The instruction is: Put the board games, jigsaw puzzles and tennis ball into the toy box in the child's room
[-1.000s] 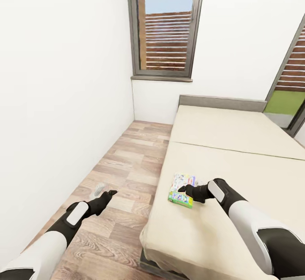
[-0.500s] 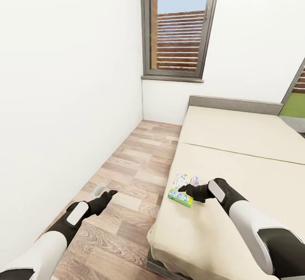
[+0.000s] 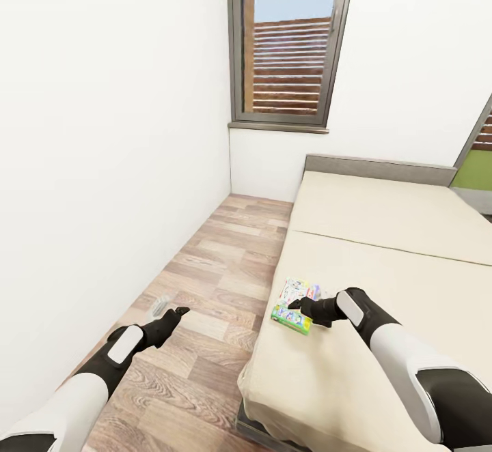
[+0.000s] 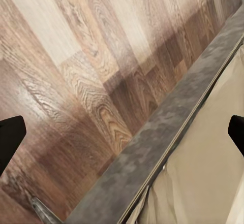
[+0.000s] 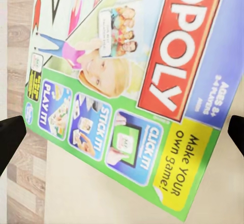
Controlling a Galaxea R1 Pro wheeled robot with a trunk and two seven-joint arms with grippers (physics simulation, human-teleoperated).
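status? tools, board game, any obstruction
Right tool open, poised over the flat green-and-red printed board game box near the beige bed's edge. Left tool open, empty, over wood plank floor. Nothing blocking the box.

Board game (image 3: 295, 306): we see it on the bed (image 3: 383, 261), near its left edge.
Floor (image 3: 205, 281): left of the bed.
Window (image 3: 290, 42): behind.
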